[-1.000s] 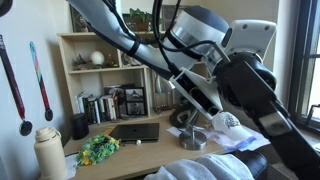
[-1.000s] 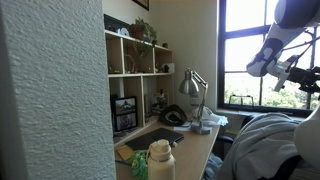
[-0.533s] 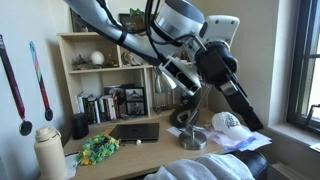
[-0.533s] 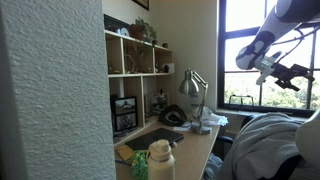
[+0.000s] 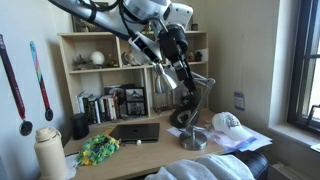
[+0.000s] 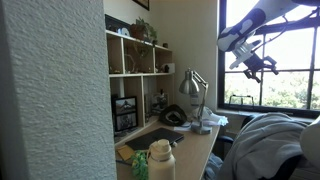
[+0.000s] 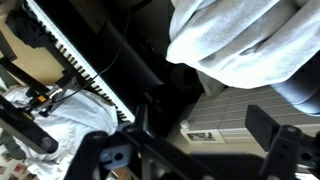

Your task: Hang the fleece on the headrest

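The pale grey fleece (image 5: 200, 168) lies in thick folds at the bottom of both exterior views (image 6: 265, 142). It is draped over a black padded part, the headrest (image 5: 257, 164), of which only a dark edge shows. In the wrist view the fleece (image 7: 240, 45) fills the upper right. My gripper (image 5: 186, 82) hangs high above the desk, well clear of the fleece, and it also shows in an exterior view (image 6: 260, 66). In the wrist view my gripper (image 7: 205, 125) is open, with nothing between the jaws.
A white cap (image 5: 228, 123) and a desk lamp (image 5: 196, 110) stand on the desk beside a dark closed laptop (image 5: 135, 131). A bookshelf (image 5: 110, 70) stands behind it. A window (image 6: 270, 60) is at the far side. A bottle (image 5: 49, 152) stands at the front.
My arm has lifted up and away from the fleece and swung toward the bookshelf. The fleece stays draped over the chair.
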